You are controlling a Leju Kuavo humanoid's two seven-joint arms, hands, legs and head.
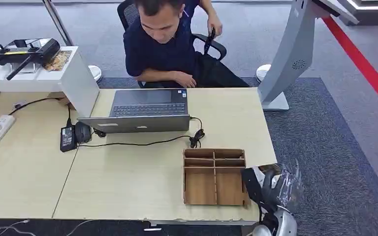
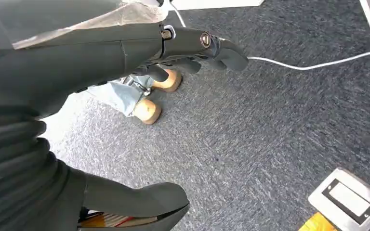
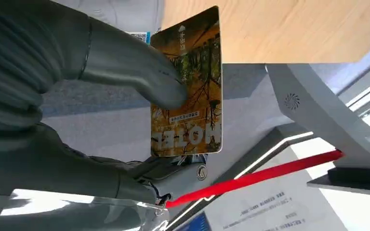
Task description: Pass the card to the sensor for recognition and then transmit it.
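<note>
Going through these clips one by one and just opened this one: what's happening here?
The robot's right hand holds an orange printed card pinched under its thumb, at the table's right edge near a wooden divided tray. A grey kiosk stand rises beyond the table. The left hand hangs over carpet, holding nothing. A person sits behind a laptop across the table.
</note>
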